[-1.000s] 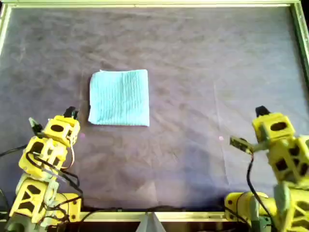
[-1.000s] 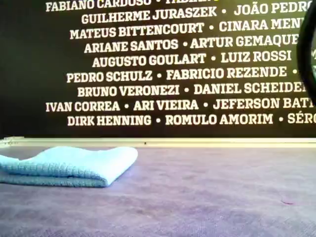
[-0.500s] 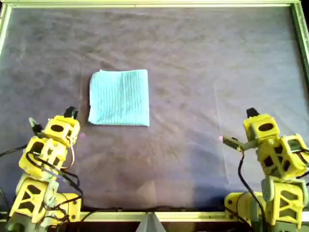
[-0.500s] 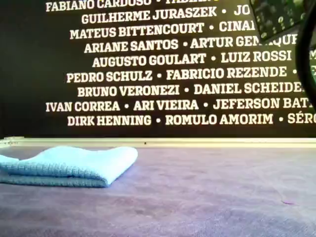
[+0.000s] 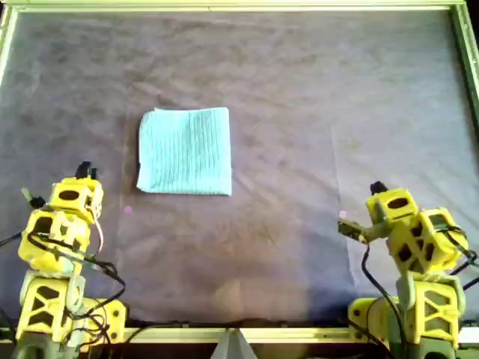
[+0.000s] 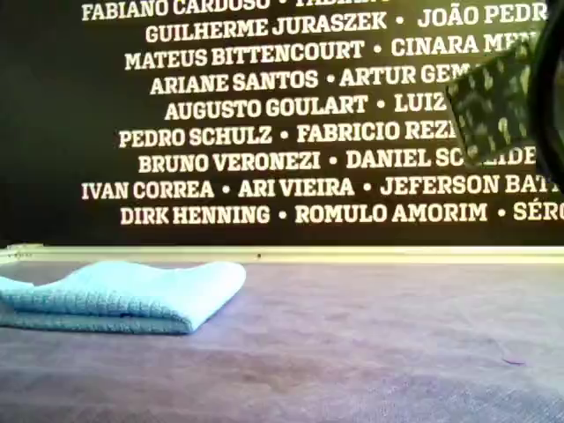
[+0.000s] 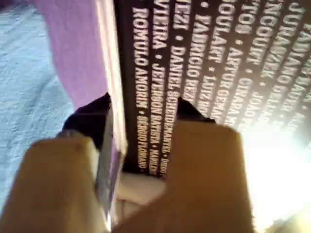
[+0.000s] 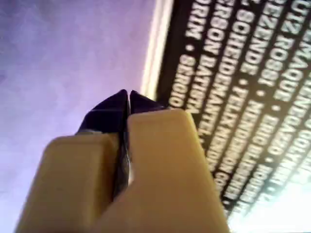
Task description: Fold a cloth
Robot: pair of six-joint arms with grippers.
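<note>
I see the cloth (image 5: 184,151) lying folded and flat on the purple-grey desk (image 5: 314,97), toward the overhead view's left and a little above centre; from the exterior view it shows as a doubled pad with a rounded fold edge (image 6: 123,295). It has not shifted over the last second. Both arms have pulled back toward the overhead view's bottom edge, well apart from it. My left gripper (image 5: 84,171) has its fingers (image 7: 194,160) parted with nothing between them, the cloth visible beyond. My right gripper (image 5: 378,188) has its fingers (image 8: 116,114) pressed together, empty. I judge the fold done and the arms retiring to rest
</note>
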